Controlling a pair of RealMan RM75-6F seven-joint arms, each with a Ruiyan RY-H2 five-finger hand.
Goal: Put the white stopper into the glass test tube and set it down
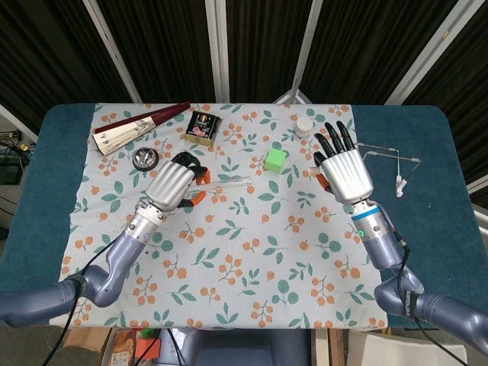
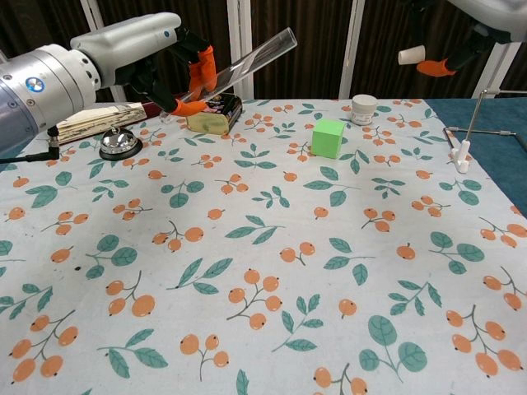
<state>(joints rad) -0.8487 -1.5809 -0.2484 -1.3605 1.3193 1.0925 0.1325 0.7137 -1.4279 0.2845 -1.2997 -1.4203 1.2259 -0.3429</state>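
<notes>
Left robot hand (image 2: pixel 152 49) holds test tube (image 2: pixel 247 62); right robot hand (image 1: pixel 347 171) holds stopper (image 2: pixel 407 56).

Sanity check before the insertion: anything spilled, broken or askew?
Nothing stands out. Left robot hand holds the glass test tube tilted, intact. Right robot hand holds the white stopper aloft. Nothing looks spilled.

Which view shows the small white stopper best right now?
Chest view: the small white stopper shows clearly near the top edge, pinched by the right hand. In head view it only peeks out beside that hand's thumb.
</notes>
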